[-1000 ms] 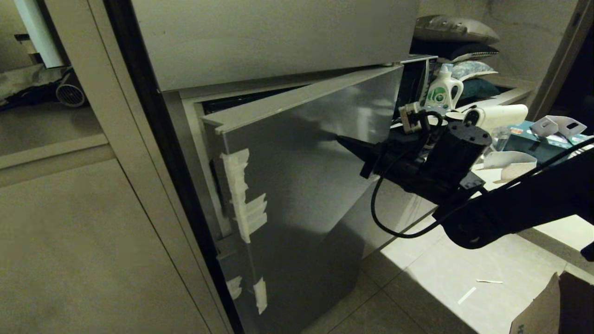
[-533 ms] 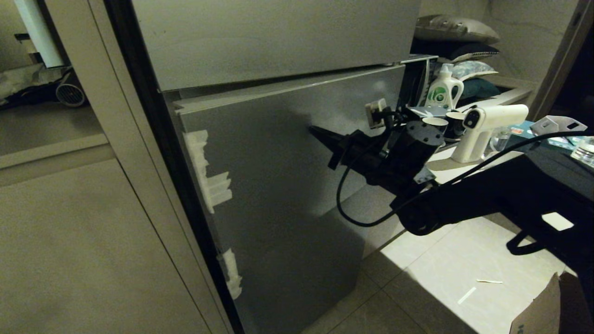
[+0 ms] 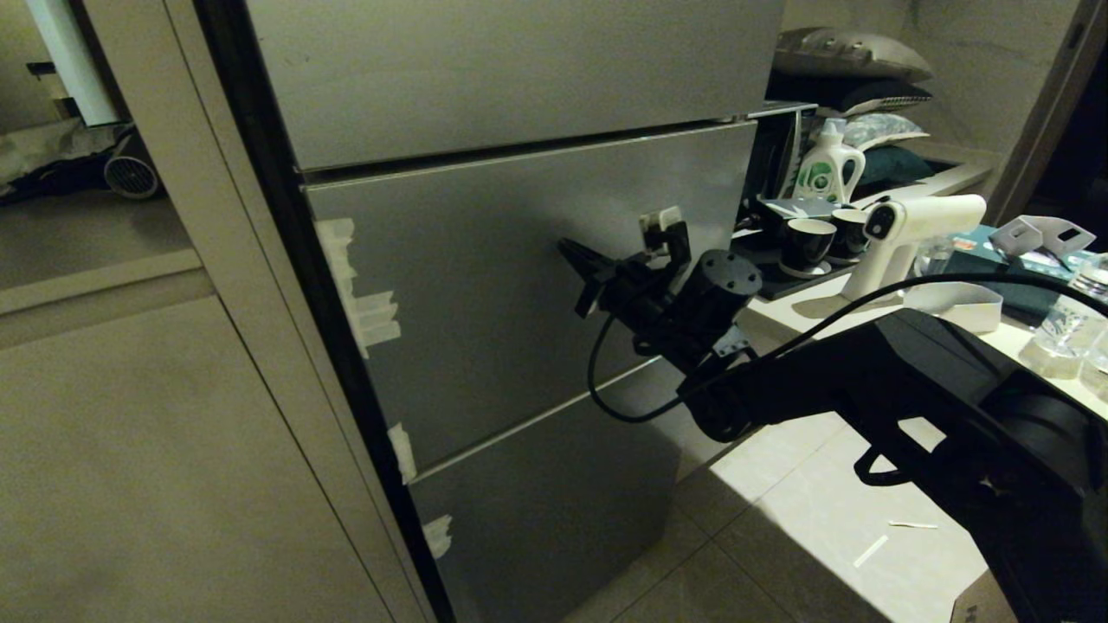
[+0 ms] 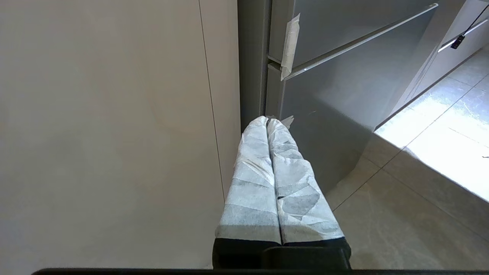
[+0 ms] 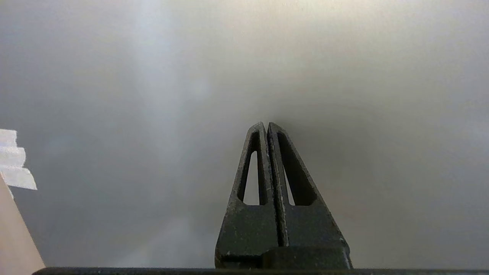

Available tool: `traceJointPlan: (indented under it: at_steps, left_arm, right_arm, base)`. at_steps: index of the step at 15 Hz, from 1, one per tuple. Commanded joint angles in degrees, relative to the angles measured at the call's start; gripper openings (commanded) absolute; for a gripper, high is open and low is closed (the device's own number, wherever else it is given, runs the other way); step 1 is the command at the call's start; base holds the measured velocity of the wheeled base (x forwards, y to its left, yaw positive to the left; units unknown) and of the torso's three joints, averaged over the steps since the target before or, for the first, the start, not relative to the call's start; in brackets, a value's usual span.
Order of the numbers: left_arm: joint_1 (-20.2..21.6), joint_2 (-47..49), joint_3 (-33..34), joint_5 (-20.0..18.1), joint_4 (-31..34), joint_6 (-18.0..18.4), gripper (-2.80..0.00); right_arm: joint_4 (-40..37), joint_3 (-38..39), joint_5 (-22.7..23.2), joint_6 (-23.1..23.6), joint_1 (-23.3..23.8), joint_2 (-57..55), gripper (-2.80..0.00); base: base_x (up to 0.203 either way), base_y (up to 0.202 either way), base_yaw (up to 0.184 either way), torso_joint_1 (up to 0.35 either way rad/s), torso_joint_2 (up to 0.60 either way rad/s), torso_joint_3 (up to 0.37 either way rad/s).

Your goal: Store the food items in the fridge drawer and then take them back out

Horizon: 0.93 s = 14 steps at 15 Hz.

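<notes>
The right pincer [image 3: 569, 252] is out in front of the fridge, its black fingers clenched tight together with nothing between them, tips pointing straight at the grey steel door panel [image 3: 519, 285] of the middle compartment. In the right wrist view the pincer [image 5: 266, 126] shows its two fingers pressed side by side against a blur of grey steel, the tips right at the panel; whether they actually touch it is hard to tell. That panel sits flush in line with the upper panel [image 3: 511, 69] and the lower panel [image 3: 554, 510], so the front is shut, and the fridge drawer and the food items are hidden from every view. White tape scraps [image 3: 359, 294] cling to the panel's left edge, with more scraps lower down.

The left pincer [image 4: 267, 123] hangs low beside the fridge, its paper-wrapped fingers [image 4: 256, 172] clenched together on nothing, pointing at the bottom corner where the steel meets the beige cabinet wall [image 4: 114, 114].

Off to the right a tabletop [image 3: 822, 303] carries two dark cups [image 3: 807, 244], a white spray gun [image 3: 909, 234] and a detergent bottle [image 3: 827, 169]. A black cable [image 3: 606, 389] loops under the right arm's wrist, above the pale tiled floor [image 3: 779, 519].
</notes>
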<state>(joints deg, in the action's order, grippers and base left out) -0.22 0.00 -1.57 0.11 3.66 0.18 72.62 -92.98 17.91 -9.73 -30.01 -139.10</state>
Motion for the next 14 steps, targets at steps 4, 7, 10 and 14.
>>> traceJointPlan:
  at_steps: [4, 7, 10, 14]
  left_arm:
    - [0.0, 0.1, 0.0, 0.0, 0.0, 0.0, -2.80]
    - [0.0, 0.1, 0.0, 0.0, 0.0, 0.0, -2.80]
    - [0.0, 0.1, 0.0, 0.0, 0.0, 0.0, -2.80]
    - [0.0, 0.1, 0.0, 0.1, 0.0, 0.0, -2.80]
  right_arm:
    - [0.5, 16.8, -0.5, 0.2, -2.6, 13.3, -2.80]
    - [0.4, 25.1, -0.5, 2.1, -4.6, 19.3, -2.80]
    - [0.2, 33.4, -0.5, 5.2, -4.7, 24.9, -2.80]
    - [-1.0, 43.1, -0.5, 8.6, -4.4, 31.5, -2.80]
  base:
    - [0.000, 0.000, 0.000, 0.000, 0.00, 0.000]
    - [0.000, 0.000, 0.000, 0.000, 0.00, 0.000]
    - [0.000, 0.000, 0.000, 0.000, 0.00, 0.000]
    - [0.000, 0.000, 0.000, 0.000, 0.00, 0.000]
